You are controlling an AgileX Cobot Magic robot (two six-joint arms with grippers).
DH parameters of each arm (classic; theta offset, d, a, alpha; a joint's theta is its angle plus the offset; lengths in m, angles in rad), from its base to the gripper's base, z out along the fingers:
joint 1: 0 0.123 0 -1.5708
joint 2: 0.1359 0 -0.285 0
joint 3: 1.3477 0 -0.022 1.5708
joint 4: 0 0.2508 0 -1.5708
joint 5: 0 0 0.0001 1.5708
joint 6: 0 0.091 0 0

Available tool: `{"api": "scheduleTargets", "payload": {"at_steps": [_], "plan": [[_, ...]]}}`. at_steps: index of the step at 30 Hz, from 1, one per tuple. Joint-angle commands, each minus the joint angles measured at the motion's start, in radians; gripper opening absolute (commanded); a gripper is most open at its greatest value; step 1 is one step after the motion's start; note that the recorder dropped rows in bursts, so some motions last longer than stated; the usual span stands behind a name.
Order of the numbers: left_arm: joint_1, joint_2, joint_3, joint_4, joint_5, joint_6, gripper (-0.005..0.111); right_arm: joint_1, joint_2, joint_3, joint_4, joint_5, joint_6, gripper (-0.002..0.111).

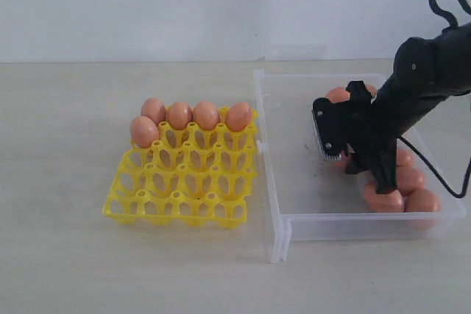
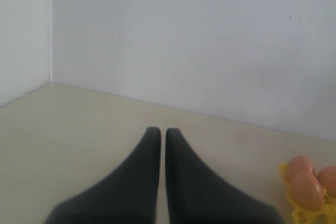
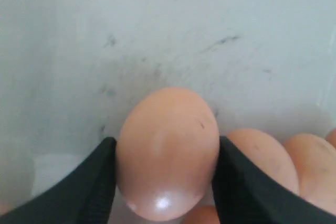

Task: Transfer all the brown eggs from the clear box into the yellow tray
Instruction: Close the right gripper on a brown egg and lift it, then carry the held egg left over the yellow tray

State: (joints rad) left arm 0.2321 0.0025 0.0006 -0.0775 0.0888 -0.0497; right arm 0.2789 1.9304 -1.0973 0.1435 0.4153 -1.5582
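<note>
The right black gripper [image 3: 167, 148] is clamped on one smooth orange-brown egg [image 3: 168, 124] inside the shallow clear plastic box [image 1: 346, 227] on the right. Its arm hides part of the egg pile [image 1: 423, 200] in the near right corner, so I can't count them. To the left, the bright yellow openwork egg tray [image 1: 176, 209] carries five eggs [image 1: 193, 115] at its far side. The left gripper [image 2: 161, 132] hangs with its fingers nearly together, holding nothing.
</note>
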Motion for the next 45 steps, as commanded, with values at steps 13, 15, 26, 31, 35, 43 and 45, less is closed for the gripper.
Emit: {"api": "scheduleTargets", "payload": {"at_steps": [13,15,26,31,35,43,45], "plan": [[0.002,-0.002,-0.001,-0.009,-0.01,-0.009,0.004,-0.019,0.009,0.005,1.332,-0.185,-0.026,0.0],[0.002,-0.002,-0.001,-0.009,-0.012,-0.009,0.004,-0.019,0.016,0.042,1.601,-0.2,-0.205,0.0],[0.002,-0.002,-0.001,-0.009,-0.012,-0.009,0.004,-0.019,0.012,0.107,0.841,-0.715,0.317,0.0],[0.002,-0.002,-0.001,-0.009,-0.012,-0.009,0.004,-0.012,0.014,0.281,0.02,-1.166,1.211,0.0],[0.002,-0.002,-0.001,-0.009,-0.012,-0.009,0.004,-0.012,0.016,0.381,-0.192,-1.572,1.558,0.0],[0.002,-0.002,-0.001,-0.009,-0.012,-0.009,0.004,-0.006,0.018,0.378,-0.626,-1.636,1.909,0.0],[0.002,-0.002,-0.001,-0.009,-0.012,-0.009,0.004,0.006,0.022,0.368,-0.71,-1.636,1.915,0.0]]}}
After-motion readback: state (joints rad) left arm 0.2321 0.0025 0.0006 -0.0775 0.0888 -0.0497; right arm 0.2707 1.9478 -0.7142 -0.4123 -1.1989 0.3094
